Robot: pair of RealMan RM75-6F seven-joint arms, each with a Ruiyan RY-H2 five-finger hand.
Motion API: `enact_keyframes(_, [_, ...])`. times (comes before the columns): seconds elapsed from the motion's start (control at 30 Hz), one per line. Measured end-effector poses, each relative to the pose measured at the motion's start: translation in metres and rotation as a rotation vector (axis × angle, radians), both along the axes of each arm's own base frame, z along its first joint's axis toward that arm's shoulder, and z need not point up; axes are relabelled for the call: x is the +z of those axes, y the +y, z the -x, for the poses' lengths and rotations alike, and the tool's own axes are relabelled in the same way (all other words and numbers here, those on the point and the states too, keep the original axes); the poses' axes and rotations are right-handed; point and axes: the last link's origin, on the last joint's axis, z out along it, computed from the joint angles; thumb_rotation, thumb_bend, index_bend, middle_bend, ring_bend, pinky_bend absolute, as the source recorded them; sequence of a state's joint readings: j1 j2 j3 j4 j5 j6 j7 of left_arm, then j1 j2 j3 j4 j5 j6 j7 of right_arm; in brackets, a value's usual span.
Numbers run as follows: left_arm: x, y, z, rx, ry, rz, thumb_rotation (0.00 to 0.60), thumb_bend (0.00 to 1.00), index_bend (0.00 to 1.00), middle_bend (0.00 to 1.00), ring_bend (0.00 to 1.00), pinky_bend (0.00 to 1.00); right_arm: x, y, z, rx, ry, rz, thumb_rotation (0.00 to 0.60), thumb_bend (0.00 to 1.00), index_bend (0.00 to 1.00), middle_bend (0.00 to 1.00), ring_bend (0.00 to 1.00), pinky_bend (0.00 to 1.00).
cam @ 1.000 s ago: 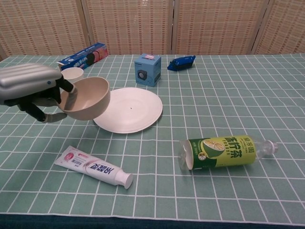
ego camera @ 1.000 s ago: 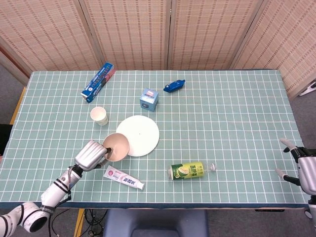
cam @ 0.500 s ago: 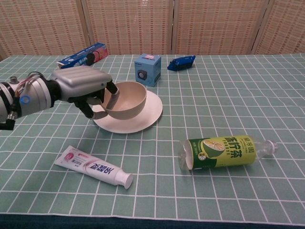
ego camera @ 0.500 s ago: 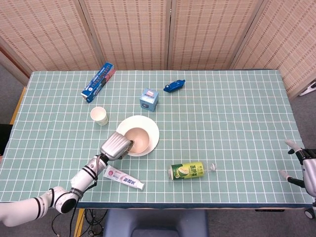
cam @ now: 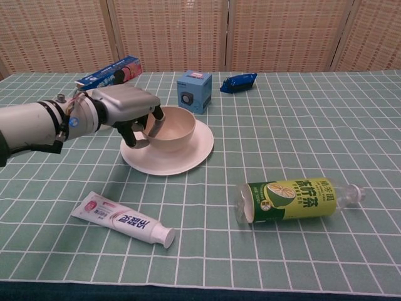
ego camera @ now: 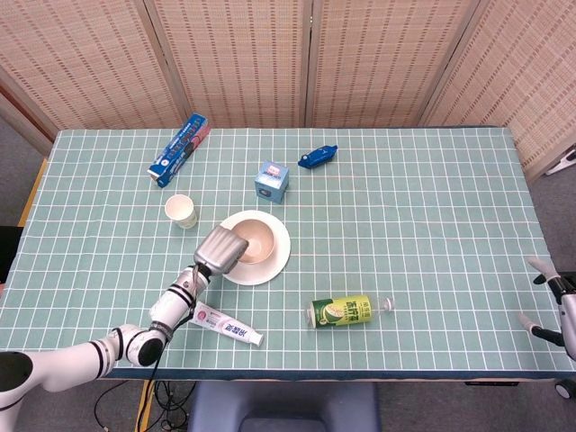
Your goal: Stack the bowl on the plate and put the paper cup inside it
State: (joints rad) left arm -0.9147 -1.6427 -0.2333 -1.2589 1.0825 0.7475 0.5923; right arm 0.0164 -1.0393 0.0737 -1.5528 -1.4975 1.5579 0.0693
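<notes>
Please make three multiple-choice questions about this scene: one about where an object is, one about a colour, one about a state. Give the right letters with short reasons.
1. Where is the bowl?
A. on the plate
B. beside the bottle
C. on the toothpaste tube

2. What colour is the small box behind the plate?
A. red
B. blue
C. yellow

3. How is the bottle?
A. upright
B. lying on its side
C. held in a robot hand

Answers:
1. A: the bowl sits on the plate, the left robot hand gripping its rim.
2. B: the small box is blue.
3. B: the bottle lies flat on the table.
</notes>
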Motion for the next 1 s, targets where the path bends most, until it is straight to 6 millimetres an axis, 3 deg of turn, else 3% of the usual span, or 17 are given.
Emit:
enact_keyframes(0.43, [0.012,-0.011,-0.004,0.014,0.02,-0.069,0.6,0.3,0.26,0.86,0.88,0.99,0.002,-0.001,0.0,0.002,-0.004,0.011,0.6,0.04,0.19,0.39,0.36,0.55])
enact_keyframes(0.6, [0.033,-0.024,-0.001,0.017,-0.004,-0.102,0.6,0.3,0.24,0.71,0.69,0.96,0.002,-0.002,0.0,0.007,-0.003,0.01,0.6,0.04,0.19,0.39,0.36,0.55])
enact_keyframes(0.8, [0.072,-0.029,0.012,0.044,-0.016,-0.17,0.6,0.3,0.22,0.48,0.49,0.89,0.0,-0.003,-0.003,0.019,-0.007,0.004,0.6,0.04,0.19,0.39,0.36,0.55])
enact_keyframes(0.9, [0.088,-0.025,0.019,0.067,-0.021,-0.206,0.6,0.28,0.21,0.33,0.35,0.8,-0.001,-0.003,-0.004,0.024,-0.007,0.001,0.6,0.04,0.19,0.39,0.36,0.55])
enact_keyframes(1.0, [0.095,-0.02,0.024,0.096,-0.033,-0.219,0.6,0.27,0.2,0.22,0.23,0.62,-0.001,-0.003,-0.005,0.025,-0.007,0.002,0.6,0.04,0.19,0.39,0.36,0.55])
